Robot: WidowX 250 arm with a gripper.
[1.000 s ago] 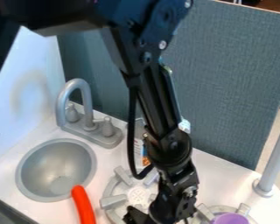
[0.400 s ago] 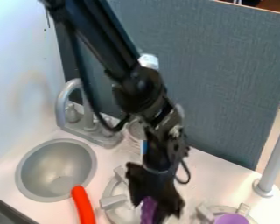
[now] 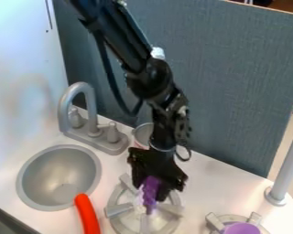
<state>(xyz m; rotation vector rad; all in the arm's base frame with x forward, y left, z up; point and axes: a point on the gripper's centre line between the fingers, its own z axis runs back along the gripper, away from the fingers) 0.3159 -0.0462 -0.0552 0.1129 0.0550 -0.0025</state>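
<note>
A blue-grey fabric panel [image 3: 235, 82] stands behind a white toy kitchen counter [image 3: 216, 183], and a smooth white side wall [image 3: 20, 82] rises at the left. In the camera view, a round grey sink basin [image 3: 54, 176] is set into the left part of the counter, with a grey plastic faucet [image 3: 88, 91] curving up just behind it between two knobs on one base. A long orange-red object with a rounded end [image 3: 86, 215] lies at the basin's front right rim and runs down to the lower edge.

The black robot arm [image 3: 137, 59] comes in from the top edge and slants down to the middle, a black cable looping beside it. Its black two-finger gripper [image 3: 154, 179] hangs over the grey round stove burner [image 3: 118, 210] with raised spokes. The fingers are closed around a narrow, bumpy purple object [image 3: 150, 195], which points downward over the burner; whether its lower end touches the burner, I cannot tell.

Behind the gripper, near the faucet base, stands a grey round-rimmed container [image 3: 143, 133], partly hidden by the arm. At the lower right, a purple round cup-like vessel [image 3: 241, 228] sits at a second grey burner [image 3: 214, 221]. A grey upright post [image 3: 288, 167] rises from the counter near the right edge.
</note>
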